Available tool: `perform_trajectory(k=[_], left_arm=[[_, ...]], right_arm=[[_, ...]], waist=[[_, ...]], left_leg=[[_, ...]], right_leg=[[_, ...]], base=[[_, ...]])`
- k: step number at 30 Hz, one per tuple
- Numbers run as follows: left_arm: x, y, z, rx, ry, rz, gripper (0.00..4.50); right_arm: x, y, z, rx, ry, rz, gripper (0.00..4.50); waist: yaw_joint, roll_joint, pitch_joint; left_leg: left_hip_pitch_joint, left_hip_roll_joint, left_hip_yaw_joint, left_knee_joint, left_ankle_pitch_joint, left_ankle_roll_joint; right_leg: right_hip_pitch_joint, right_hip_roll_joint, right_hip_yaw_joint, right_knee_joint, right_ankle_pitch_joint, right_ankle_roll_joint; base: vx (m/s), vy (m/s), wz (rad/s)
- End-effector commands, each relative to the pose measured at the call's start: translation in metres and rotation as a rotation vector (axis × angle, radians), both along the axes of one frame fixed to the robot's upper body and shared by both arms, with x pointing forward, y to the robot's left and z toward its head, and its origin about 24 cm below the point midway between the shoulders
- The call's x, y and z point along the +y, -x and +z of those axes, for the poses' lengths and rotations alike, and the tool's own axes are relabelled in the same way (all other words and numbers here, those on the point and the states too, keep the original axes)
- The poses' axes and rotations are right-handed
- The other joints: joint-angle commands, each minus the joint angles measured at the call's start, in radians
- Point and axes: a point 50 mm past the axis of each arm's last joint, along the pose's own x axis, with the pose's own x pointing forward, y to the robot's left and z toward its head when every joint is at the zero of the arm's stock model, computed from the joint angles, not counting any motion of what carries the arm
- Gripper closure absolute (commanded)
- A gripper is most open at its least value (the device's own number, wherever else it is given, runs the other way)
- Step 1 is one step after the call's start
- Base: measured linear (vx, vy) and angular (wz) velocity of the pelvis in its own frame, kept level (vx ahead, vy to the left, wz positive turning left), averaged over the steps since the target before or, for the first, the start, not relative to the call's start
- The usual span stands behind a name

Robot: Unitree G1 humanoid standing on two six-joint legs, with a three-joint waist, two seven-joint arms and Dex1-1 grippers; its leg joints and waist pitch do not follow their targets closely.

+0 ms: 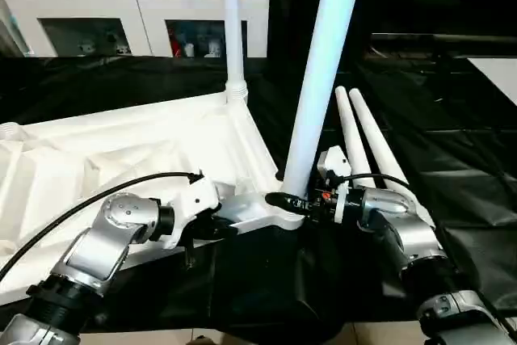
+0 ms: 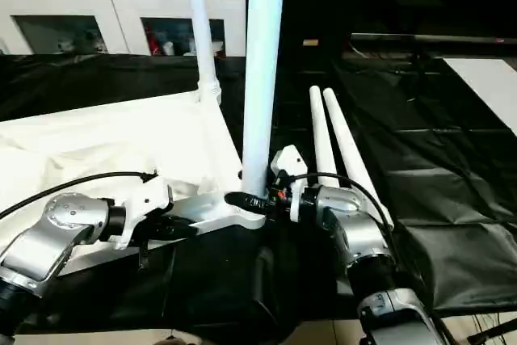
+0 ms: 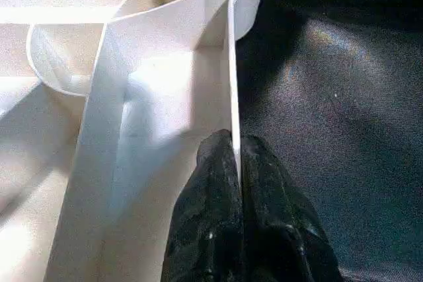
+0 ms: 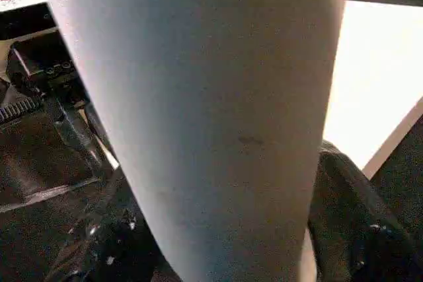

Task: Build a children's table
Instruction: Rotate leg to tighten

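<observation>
The upturned tabletop (image 1: 145,143) lay at nine o'clock, its rim pinched by the closed left gripper (image 1: 216,217), while the right gripper (image 1: 297,202) clasped the second leg (image 1: 319,78) in the near socket; seating likely needed downward pressure.

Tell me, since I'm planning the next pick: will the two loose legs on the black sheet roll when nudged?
Probably: the loose legs are round, smooth and lie flat. Being tapered, they would likely curve rather than run straight, and their smooth surface looks slippery.
</observation>
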Motion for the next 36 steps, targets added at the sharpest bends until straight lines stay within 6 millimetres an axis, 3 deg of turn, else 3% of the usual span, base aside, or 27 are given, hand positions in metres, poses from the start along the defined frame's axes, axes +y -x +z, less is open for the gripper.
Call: perform_trajectory(k=[1,7,9,12,13,14,15,17,18,20,22,23,24,26,27,31,36], left_arm=[[-0.008,-0.001,0.008,-0.021,0.061,-0.039,4.50],[-0.007,-0.002,0.006,-0.013,0.043,-0.018,4.50],[-0.007,-0.008,0.002,-0.016,0.015,0.054,4.50],[-0.011,-0.014,0.001,-0.012,0.013,0.124,4.50],[-0.019,-0.019,-0.001,-0.016,-0.007,0.193,4.50],[-0.019,-0.019,-0.001,-0.016,-0.007,0.193,4.50],[-0.032,-0.023,-0.002,-0.002,-0.003,0.250,4.50],[-0.039,-0.025,-0.002,0.002,0.003,0.275,4.50],[-0.052,-0.027,-0.003,0.015,0.006,0.308,4.50],[-0.060,-0.027,-0.002,0.018,0.009,0.315,4.50],[-0.075,-0.027,0.001,0.027,0.027,0.314,4.50],[-0.081,-0.027,0.002,0.028,0.026,0.314,4.50],[-0.084,-0.027,0.002,0.024,0.017,0.320,4.50],[-0.084,-0.028,0.002,0.022,0.012,0.323,4.50],[-0.083,-0.028,0.002,0.018,0.001,0.341,4.50],[-0.079,-0.027,0.001,0.021,-0.005,0.357,4.50],[-0.075,-0.026,0.001,0.022,-0.019,0.364,4.50]], right_arm=[[-0.002,0.007,-0.020,0.088,0.055,-0.014,2.05],[-0.002,0.007,-0.026,0.082,0.086,-0.045,2.05],[-0.001,0.002,-0.034,0.063,0.139,-0.162,2.05],[0.001,-0.003,-0.041,0.057,0.174,-0.302,2.06],[0.008,-0.008,-0.047,0.083,0.176,-0.446,2.06],[0.008,-0.008,-0.047,0.083,0.176,-0.446,2.06],[0.019,-0.013,-0.050,0.134,0.162,-0.569,2.06],[0.025,-0.015,-0.052,0.156,0.163,-0.617,2.06],[0.038,-0.018,-0.052,0.210,0.144,-0.679,2.06],[0.045,-0.019,-0.052,0.244,0.122,-0.706,2.06],[0.060,-0.021,-0.050,0.315,0.066,-0.741,2.06],[0.067,-0.021,-0.048,0.318,0.064,-0.743,2.06],[0.071,-0.022,-0.047,0.310,0.071,-0.745,2.06],[0.073,-0.022,-0.046,0.307,0.074,-0.748,2.07],[0.074,-0.022,-0.047,0.319,0.074,-0.767,2.07],[0.074,-0.022,-0.048,0.325,0.088,-0.780,2.07],[0.073,-0.024,-0.048,0.314,0.111,-0.788,2.07]], waist=[[-0.001,0.005,-0.054],[-0.003,0.006,-0.052],[-0.006,0.004,-0.050],[-0.016,0.004,-0.040],[-0.023,0.002,-0.036],[-0.024,0.007,-0.035],[-0.034,0.009,-0.032],[-0.036,0.007,-0.032],[-0.038,0.010,-0.036],[-0.038,0.004,-0.037],[-0.038,0.005,-0.034],[-0.038,-0.003,-0.033],[-0.038,-0.003,-0.033],[-0.037,-0.001,-0.034],[-0.038,-0.007,-0.034],[-0.039,-0.007,-0.033],[-0.044,-0.004,-0.034]], left_leg=[[0.024,0.052,-0.017,-0.074,-0.218,0.012],[0.025,0.052,-0.017,-0.076,-0.240,0.007],[0.026,0.052,-0.017,-0.078,-0.253,-0.002],[0.033,0.048,-0.022,-0.085,-0.343,-0.044],[0.033,0.050,-0.025,-0.089,-0.375,-0.051],[0.034,0.049,-0.028,-0.089,-0.393,-0.057],[0.041,0.049,-0.032,-0.093,-0.449,-0.070],[0.045,0.047,-0.037,-0.092,-0.473,-0.079],[0.040,0.046,-0.039,-0.095,-0.473,-0.074],[0.038,0.046,-0.041,-0.099,-0.465,-0.073],[0.049,0.043,-0.037,-0.093,-0.505,-0.070],[0.051,0.042,-0.036,-0.093,-0.517,-0.068],[0.051,0.042,-0.037,-0.094,-0.523,-0.068],[0.051,0.042,-0.040,-0.095,-0.538,-0.070],[0.048,0.042,-0.041,-0.098,-0.543,-0.069],[0.052,0.041,-0.043,-0.099,-0.586,-0.074],[0.051,0.040,-0.045,-0.101,-0.607,-0.077]], right_leg=[[0.029,-0.079,0.039,-0.068,-0.120,-0.236],[0.027,-0.079,0.039,-0.071,-0.147,-0.236],[0.025,-0.081,0.041,-0.074,-0.173,-0.233],[0.019,-0.086,0.041,-0.088,-0.350,-0.201],[0.019,-0.089,0.043,-0.094,-0.408,-0.184],[0.015,-0.089,0.042,-0.095,-0.436,-0.178],[0.009,-0.091,0.043,-0.103,-0.512,-0.156],[0.007,-0.092,0.040,-0.110,-0.551,-0.144],[0.010,-0.092,0.039,-0.111,-0.540,-0.134],[0.014,-0.087,0.034,-0.111,-0.503,-0.131],[-0.001,-0.086,0.036,-0.119,-0.511,-0.126],[-0.003,-0.085,0.035,-0.122,-0.525,-0.121],[-0.004,-0.086,0.035,-0.122,-0.532,-0.117],[-0.005,-0.086,0.035,-0.124,-0.542,-0.106],[-0.005,-0.085,0.035,-0.123,-0.538,-0.098],[-0.014,-0.083,0.035,-0.128,-0.548,-0.089],[-0.015,-0.084,0.034,-0.129,-0.554,-0.088]], base=[[0.000,0.000,0.00],[0.000,0.000,0.00],[0.000,0.000,0.00],[0.000,0.000,0.00],[0.000,0.000,0.00],[0.000,0.000,0.00],[0.000,0.000,0.00],[-0.030,0.004,-0.06],[0.000,0.000,0.00],[0.000,0.000,0.00],[0.000,0.000,0.00],[0.000,0.000,0.00],[0.000,0.000,0.00],[0.000,0.000,0.00],[0.000,0.000,0.00],[0.000,0.000,0.00],[0.000,0.000,0.00]])
